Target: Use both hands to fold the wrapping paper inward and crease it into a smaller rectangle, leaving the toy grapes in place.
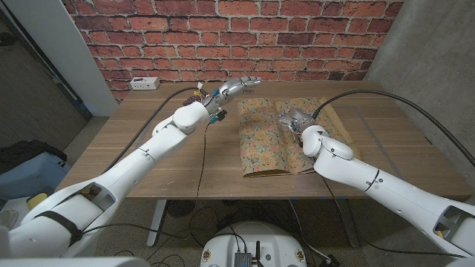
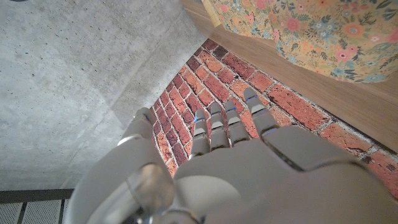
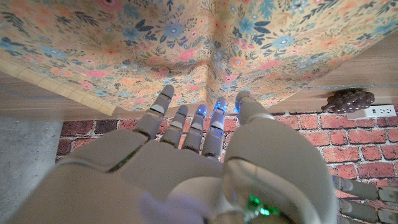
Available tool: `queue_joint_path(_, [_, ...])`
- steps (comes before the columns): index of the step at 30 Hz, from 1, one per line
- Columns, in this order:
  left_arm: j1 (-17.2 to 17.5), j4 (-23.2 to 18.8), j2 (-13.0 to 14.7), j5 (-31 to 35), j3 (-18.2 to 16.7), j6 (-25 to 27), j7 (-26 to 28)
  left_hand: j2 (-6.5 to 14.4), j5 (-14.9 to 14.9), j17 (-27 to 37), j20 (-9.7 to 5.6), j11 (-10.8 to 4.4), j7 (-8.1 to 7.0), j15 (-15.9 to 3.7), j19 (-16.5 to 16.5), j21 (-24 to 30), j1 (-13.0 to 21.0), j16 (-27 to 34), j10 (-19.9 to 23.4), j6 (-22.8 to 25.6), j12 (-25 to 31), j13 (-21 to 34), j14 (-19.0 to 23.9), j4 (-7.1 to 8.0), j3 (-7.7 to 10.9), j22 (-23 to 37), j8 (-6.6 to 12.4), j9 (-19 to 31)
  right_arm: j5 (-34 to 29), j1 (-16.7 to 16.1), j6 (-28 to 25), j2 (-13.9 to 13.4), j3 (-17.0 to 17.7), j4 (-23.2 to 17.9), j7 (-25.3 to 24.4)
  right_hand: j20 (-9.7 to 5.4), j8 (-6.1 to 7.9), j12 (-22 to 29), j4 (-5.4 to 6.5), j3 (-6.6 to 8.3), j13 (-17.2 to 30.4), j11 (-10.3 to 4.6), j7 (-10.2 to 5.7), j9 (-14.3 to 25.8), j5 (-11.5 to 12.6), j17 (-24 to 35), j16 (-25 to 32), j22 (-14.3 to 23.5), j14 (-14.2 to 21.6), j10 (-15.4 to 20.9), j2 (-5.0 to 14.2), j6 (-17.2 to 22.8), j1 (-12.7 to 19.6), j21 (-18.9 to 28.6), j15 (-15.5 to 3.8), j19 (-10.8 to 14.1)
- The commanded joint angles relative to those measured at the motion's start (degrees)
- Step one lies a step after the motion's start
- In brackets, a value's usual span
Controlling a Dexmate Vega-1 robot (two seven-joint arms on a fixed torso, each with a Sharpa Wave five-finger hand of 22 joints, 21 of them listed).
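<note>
The floral wrapping paper (image 1: pixel 271 141) lies on the wooden table (image 1: pixel 148 141), right of centre, with a crease running down its middle and a brown strip along its right edge. My left hand (image 1: pixel 239 85) hovers over the paper's far left corner, fingers straight and apart from it, holding nothing. My right hand (image 1: pixel 294 119) is over the far middle of the paper by the crease, its fingers (image 3: pixel 186 121) stretched out toward the paper (image 3: pixel 186 43). The dark toy grapes (image 1: pixel 197 96) sit off the paper, behind my left wrist, also seen as grapes (image 3: pixel 350 99).
A white power strip (image 1: pixel 145 83) lies at the table's far left edge against the brick wall (image 1: pixel 223 37). A black cable (image 1: pixel 204 156) hangs across the table from my left arm. Bare tabletop spreads left of the paper.
</note>
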Motion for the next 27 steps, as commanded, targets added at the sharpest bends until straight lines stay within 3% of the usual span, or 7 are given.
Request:
queue_joint_path(1, [0.84,-0.11,0.34,-1.32,-0.34,0.2,0.12,0.13,-0.14,0.02,-0.02,-0.18,0.16,-0.04,-0.07,-0.08,-0.01,-0.09,-0.42,-0.27,-0.11,0.21,-0.43,0.21,0.21,0.32,-0.35,0.17,0.16,3.25,-5.45,0.08,-3.69,2.56,2.13,0.1,0.12,-0.08,0.01,0.31,0.09,-0.23,0.32,0.07,0.06,0.03,0.02,0.06,-0.24,0.15,0.3,0.37,0.18,0.1,-0.68,-0.05])
queue_joint_path(10, [1.01,0.4,0.24,-1.87,-0.37,0.27,0.19,0.14,-0.17,0.04,0.04,-0.05,0.28,-0.05,-0.13,-0.01,-0.25,-0.06,-0.54,-0.37,-0.13,0.22,-0.58,0.37,0.14,0.34,-0.36,0.18,2.17,3.31,-8.92,-0.66,-3.74,2.93,1.19,-0.01,0.23,0.09,-0.13,0.57,0.09,0.96,0.73,0.08,0.11,-0.03,0.12,0.06,-0.12,0.46,0.35,0.89,0.5,0.21,-0.79,0.1])
queue_joint_path(22, [2.11,-0.1,0.99,-2.75,-0.86,1.96,0.99,0.14,-0.2,0.05,0.02,-0.02,0.33,0.0,-0.27,0.06,-0.61,0.0,-0.68,-0.56,-0.13,0.24,-0.73,0.58,0.03,0.36,-0.37,0.18,5.16,3.74,-12.14,-1.87,-4.45,3.28,0.0,0.04,0.3,0.33,-0.07,0.73,0.09,1.29,1.19,0.09,0.1,-0.04,0.4,0.05,0.35,1.03,0.35,1.45,0.58,0.41,-0.93,0.54])
queue_joint_path(27, [2.56,-1.01,1.33,-2.89,-0.85,3.95,1.7,0.14,-0.21,0.06,0.04,0.09,0.32,0.07,-0.34,0.08,-0.74,0.01,-0.74,-0.71,-0.13,0.24,-0.82,0.65,-0.01,0.36,-0.41,0.18,6.63,2.87,-12.03,-2.12,-3.21,3.22,-1.94,0.05,0.24,0.33,-0.07,0.77,0.09,1.32,1.29,0.09,0.09,-0.04,0.48,0.05,0.51,1.05,0.34,1.41,0.61,0.48,-0.98,0.73])
